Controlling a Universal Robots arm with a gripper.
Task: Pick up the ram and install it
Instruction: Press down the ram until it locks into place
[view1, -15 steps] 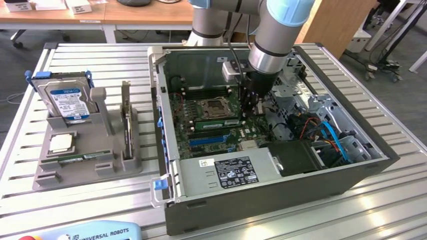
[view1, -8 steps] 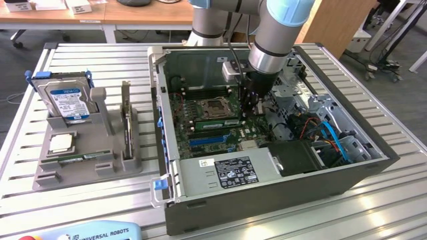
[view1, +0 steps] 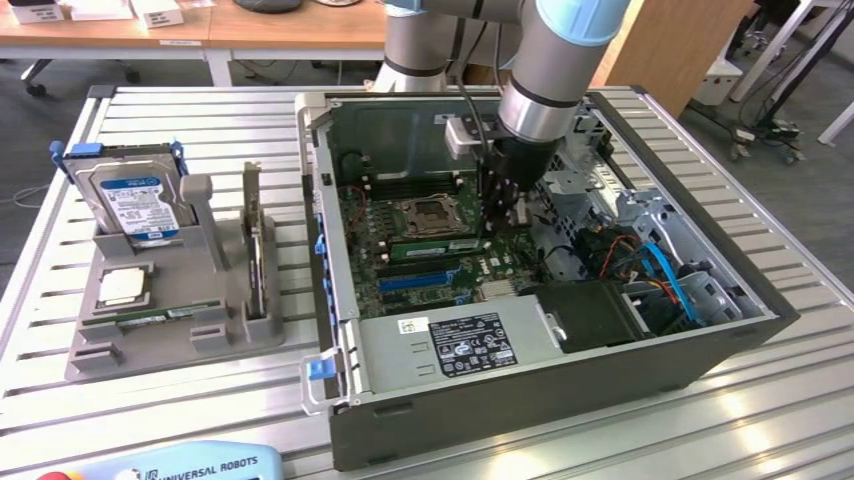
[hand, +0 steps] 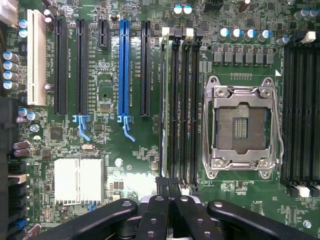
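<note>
With the end effector (hand: 168, 186) shut, seemingly on nothing, over one end of the ram (view1: 434, 243) seated beside the processor socket (view1: 430, 213), pressure is best applied squarely downward, never tilted.

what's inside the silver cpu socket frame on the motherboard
The cpu socket is empty: bare dark contact field with small gold pads at the centre, no processor seated. The metal frame covers the socket's edges, so what lies under it cannot be seen.
</note>
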